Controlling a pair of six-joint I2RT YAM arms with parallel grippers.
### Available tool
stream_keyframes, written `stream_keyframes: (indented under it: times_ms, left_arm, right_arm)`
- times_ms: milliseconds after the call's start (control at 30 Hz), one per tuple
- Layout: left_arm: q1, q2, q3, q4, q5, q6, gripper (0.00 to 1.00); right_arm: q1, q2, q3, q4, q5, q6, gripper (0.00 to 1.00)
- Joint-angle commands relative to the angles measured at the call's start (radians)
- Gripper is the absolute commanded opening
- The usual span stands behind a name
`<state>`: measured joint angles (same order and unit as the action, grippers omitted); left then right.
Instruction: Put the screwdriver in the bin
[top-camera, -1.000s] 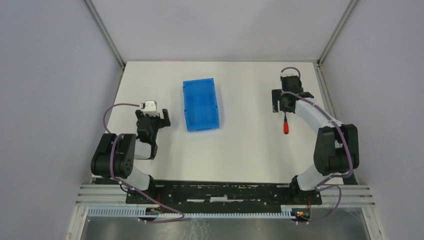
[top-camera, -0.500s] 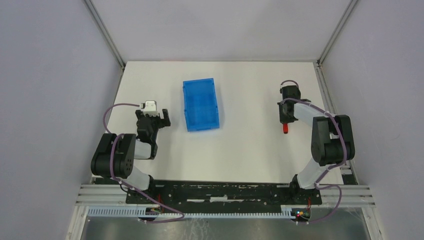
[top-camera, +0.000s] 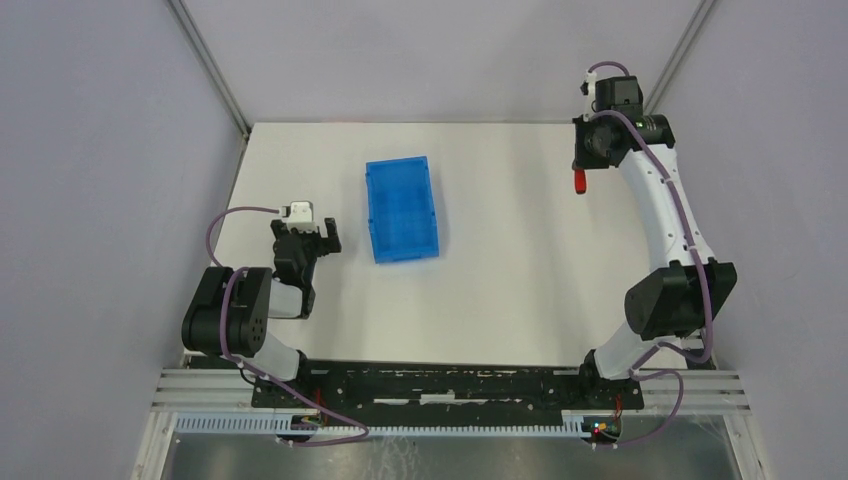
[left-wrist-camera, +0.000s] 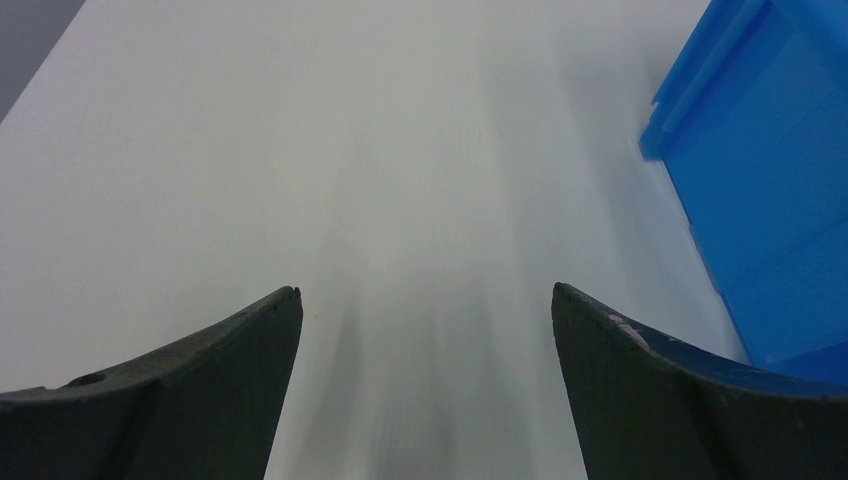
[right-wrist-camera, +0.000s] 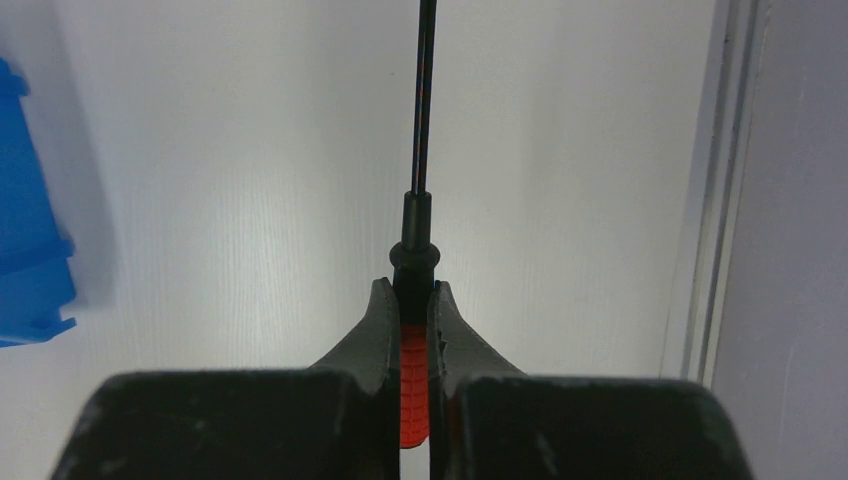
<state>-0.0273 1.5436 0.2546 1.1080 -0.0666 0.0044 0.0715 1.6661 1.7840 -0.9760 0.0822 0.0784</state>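
Your screwdriver (right-wrist-camera: 414, 390) is up off the table, red handle pinched tight in the right gripper (right-wrist-camera: 412, 288), thin shaft poking out ahead. By my read the grasp is done and 2 steps remain: carry and release. It hangs well right of the bin (top-camera: 402, 210), level with its far end. Nothing shows inside the bin. The left gripper (left-wrist-camera: 425, 300) sits just left of the bin, jaws spread wide, holding nothing.
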Motion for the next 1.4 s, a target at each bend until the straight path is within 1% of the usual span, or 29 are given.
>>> stream_keyframes:
  times_ms: [0,67,200,300,367,467,600,667,900,933,1000,1067,1100,1267,1367]
  left_arm:
    - [0.007,-0.016,0.003,0.032,0.013,-0.029,1.0]
    - [0.007,-0.016,0.003,0.032,0.014,-0.029,1.0]
    - [0.007,-0.016,0.003,0.032,0.014,-0.028,1.0]
    - [0.007,-0.015,0.003,0.032,0.014,-0.029,1.0]
    - [0.007,-0.016,0.003,0.032,0.013,-0.029,1.0]
    - [0.007,-0.016,0.003,0.032,0.013,-0.029,1.0]
    - [0.007,-0.016,0.003,0.032,0.014,-0.029,1.0]
    - [0.007,-0.016,0.003,0.032,0.013,-0.029,1.0]
    - [0.007,-0.016,0.003,0.032,0.014,-0.029,1.0]
    - [0.007,-0.016,0.003,0.032,0.014,-0.029,1.0]
    - [0.007,-0.015,0.003,0.032,0.014,-0.029,1.0]
    - [0.007,-0.016,0.003,0.032,0.013,-0.029,1.0]
    - [0.007,-0.016,0.003,0.033,0.013,-0.029,1.0]
    - [0.007,-0.016,0.003,0.032,0.014,-0.029,1.0]
    - [0.007,-0.016,0.003,0.032,0.014,-0.029,1.0]
  right_arm:
    - [0.115,-0.022,-0.021,-0.002,-0.065,0.124,0.0]
    - [0.242,-0.001,-0.005,0.09,-0.06,0.178,0.0]
    - [0.471,0.124,0.105,0.234,-0.05,0.267,0.0]
    - [0.585,0.224,0.157,0.358,0.004,0.304,0.0]
    - [0.639,0.295,0.169,0.44,0.007,0.304,0.0]
    - [0.695,0.414,0.221,0.476,0.056,0.279,0.0]
    - [0.745,0.558,0.275,0.491,0.118,0.232,0.0]
    - [0.767,0.599,0.283,0.477,0.169,0.239,0.0]
    - [0.797,0.63,0.187,0.525,0.23,0.271,0.0]
    - [0.801,0.639,0.189,0.523,0.23,0.272,0.03]
    - [0.804,0.662,0.203,0.508,0.23,0.277,0.19]
    - [0.804,0.665,0.214,0.503,0.232,0.281,0.33]
    - [0.804,0.662,0.219,0.504,0.237,0.281,0.36]
    - [0.804,0.61,0.236,0.514,0.285,0.262,0.41]
    - [0.804,0.553,0.251,0.495,0.29,0.24,0.41]
